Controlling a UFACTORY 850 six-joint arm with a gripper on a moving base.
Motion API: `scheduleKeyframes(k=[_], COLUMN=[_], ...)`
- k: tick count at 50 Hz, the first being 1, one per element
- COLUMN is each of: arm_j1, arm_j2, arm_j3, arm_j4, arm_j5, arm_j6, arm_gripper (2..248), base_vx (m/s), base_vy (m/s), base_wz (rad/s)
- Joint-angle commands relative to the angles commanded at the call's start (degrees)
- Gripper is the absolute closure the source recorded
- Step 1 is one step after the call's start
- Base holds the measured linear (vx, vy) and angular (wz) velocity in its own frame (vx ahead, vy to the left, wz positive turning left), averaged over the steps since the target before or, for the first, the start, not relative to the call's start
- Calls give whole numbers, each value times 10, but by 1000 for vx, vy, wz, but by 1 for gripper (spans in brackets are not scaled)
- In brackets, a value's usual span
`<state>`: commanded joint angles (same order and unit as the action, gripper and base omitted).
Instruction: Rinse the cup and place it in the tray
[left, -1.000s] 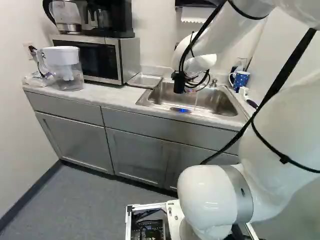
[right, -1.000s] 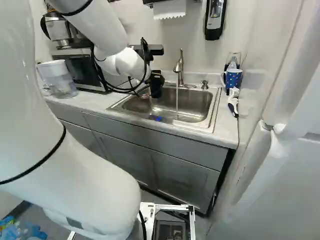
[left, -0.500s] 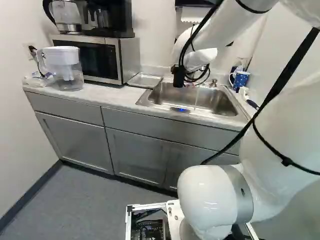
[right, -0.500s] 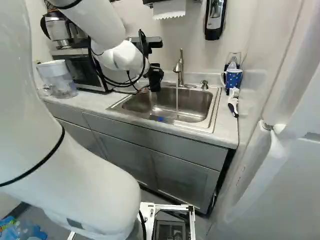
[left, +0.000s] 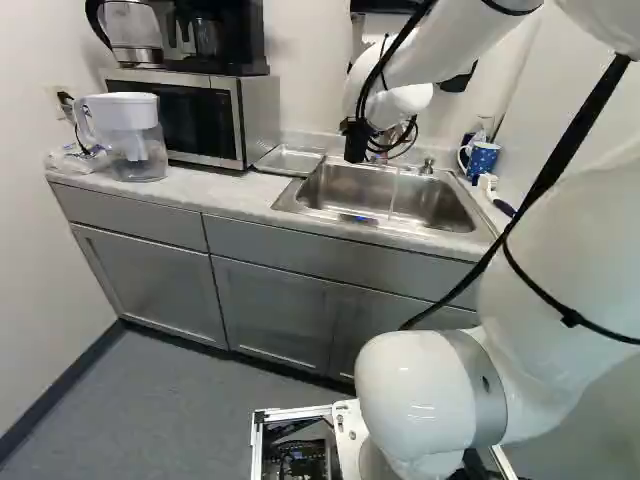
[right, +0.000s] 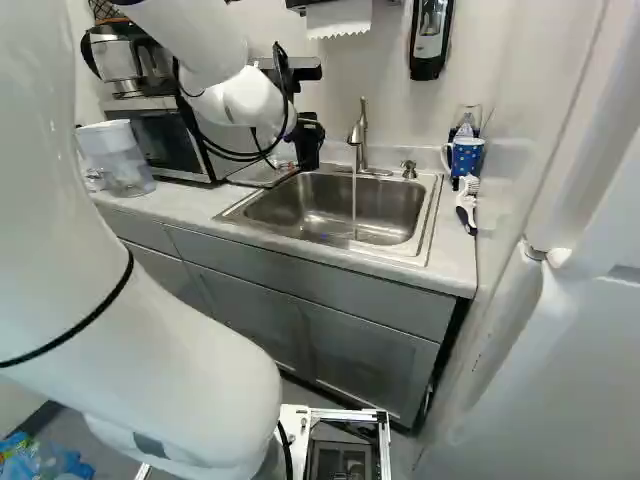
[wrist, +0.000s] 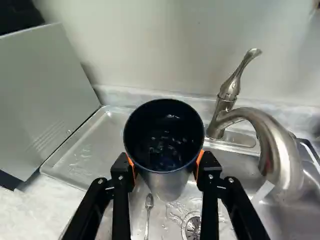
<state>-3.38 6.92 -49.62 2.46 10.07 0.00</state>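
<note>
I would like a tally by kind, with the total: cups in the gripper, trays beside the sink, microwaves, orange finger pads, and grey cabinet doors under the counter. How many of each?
Cup in the gripper: 1
Tray beside the sink: 1
Microwave: 1
Orange finger pads: 2
Grey cabinet doors under the counter: 3
Total: 8

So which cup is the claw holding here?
The dark-lined cup, gripped in the claw. The other, a spotted blue mug with a handle, stands on the counter beside the sink.
</note>
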Motion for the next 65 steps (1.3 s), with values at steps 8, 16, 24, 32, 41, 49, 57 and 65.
scheduleKeyframes(k=[8, 16, 24, 32, 41, 49, 57, 65], arm_j1=[0, 0, 0, 0, 0, 0, 0, 0], arm_j2=[0, 0, 0, 0, 0, 0, 0, 0], arm_j3=[0, 0, 0, 0, 0, 0, 0, 0], arm_j4=[0, 0, 0, 0, 0, 0, 0, 0], arm_j5=[0, 0, 0, 0, 0, 0, 0, 0], arm_j6=[0, 23, 67, 115, 169, 217, 265, 313], arm_gripper=[125, 125, 125, 125, 125, 125, 125, 125], base_vx=[0, 0, 0, 0, 0, 0, 0, 0], base_vy=[0, 0, 0, 0, 0, 0, 0, 0], base_wz=[0, 0, 0, 0, 0, 0, 0, 0])
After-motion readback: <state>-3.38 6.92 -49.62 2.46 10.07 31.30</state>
